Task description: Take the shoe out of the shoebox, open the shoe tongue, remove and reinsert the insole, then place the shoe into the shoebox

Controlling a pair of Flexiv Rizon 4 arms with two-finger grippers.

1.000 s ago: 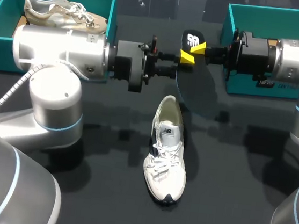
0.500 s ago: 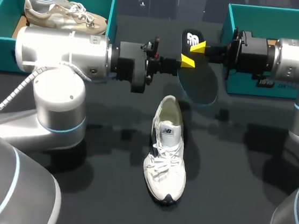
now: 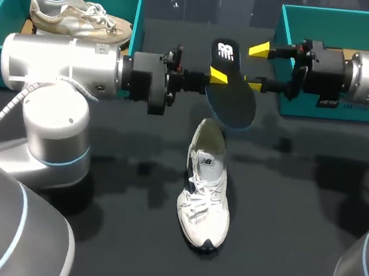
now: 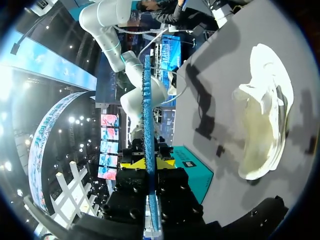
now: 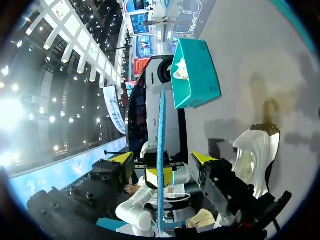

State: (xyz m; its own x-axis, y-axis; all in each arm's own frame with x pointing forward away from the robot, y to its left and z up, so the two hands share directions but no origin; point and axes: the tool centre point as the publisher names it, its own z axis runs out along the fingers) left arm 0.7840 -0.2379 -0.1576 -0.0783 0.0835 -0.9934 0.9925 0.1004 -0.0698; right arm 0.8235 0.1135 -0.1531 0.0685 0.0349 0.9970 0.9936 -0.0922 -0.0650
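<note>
Having let go, right fingers (image 3: 259, 50) now spread wide (left fingers (image 3: 219, 76) clamp the insole (image 3: 234, 97)).

Light falls from above onto the dim, dark table (image 3: 309, 212); soft shadows lie beneath my left arm (image 3: 66, 64) and beside the white shoe (image 3: 205, 193). The arm's silver shell gleams, and small lamp glints dot the table's far edge
</note>
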